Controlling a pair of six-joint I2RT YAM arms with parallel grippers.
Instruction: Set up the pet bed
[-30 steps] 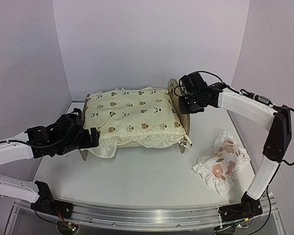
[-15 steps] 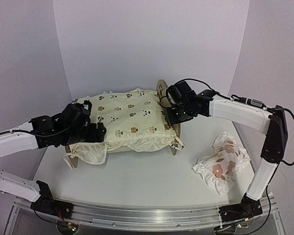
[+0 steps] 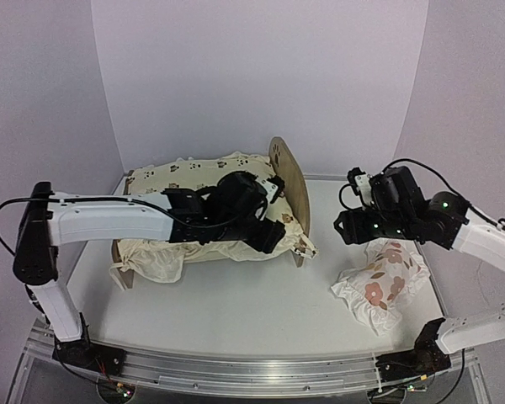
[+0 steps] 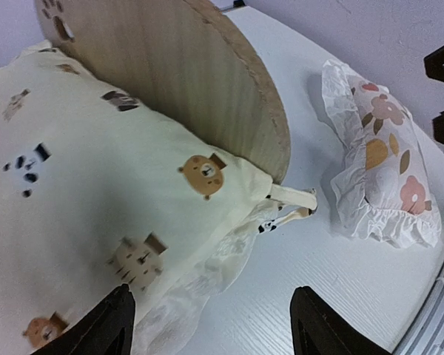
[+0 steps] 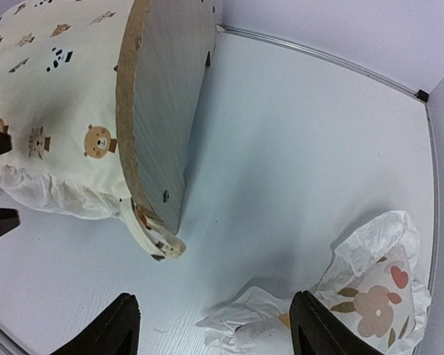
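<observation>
The pet bed [image 3: 288, 177] stands at the table's back left, its rounded wooden headboard [image 4: 177, 74] upright on the right end. A cream cushion [image 3: 172, 181] printed with animals lies on it, and its ruffled edge hangs over the front. My left gripper [image 3: 269, 234] reaches across the bed to the cushion's front corner by the headboard. In the left wrist view it [image 4: 218, 325] is open, above the ruffle and the table. My right gripper [image 3: 343, 227] hovers open between the headboard [image 5: 159, 111] and the flowered pillow [image 3: 379, 282], holding nothing [image 5: 220, 329].
The cushion's tie strings [image 5: 152, 237] dangle at the headboard's front foot. The ruffled pillow [image 5: 370, 296] lies on the white table at the right, close under the right arm. White walls close in the back and both sides.
The right gripper has opened, let go of the headboard and pulled back right toward the pillow. The left arm swept right along the bed's front. The bed shifted left.
</observation>
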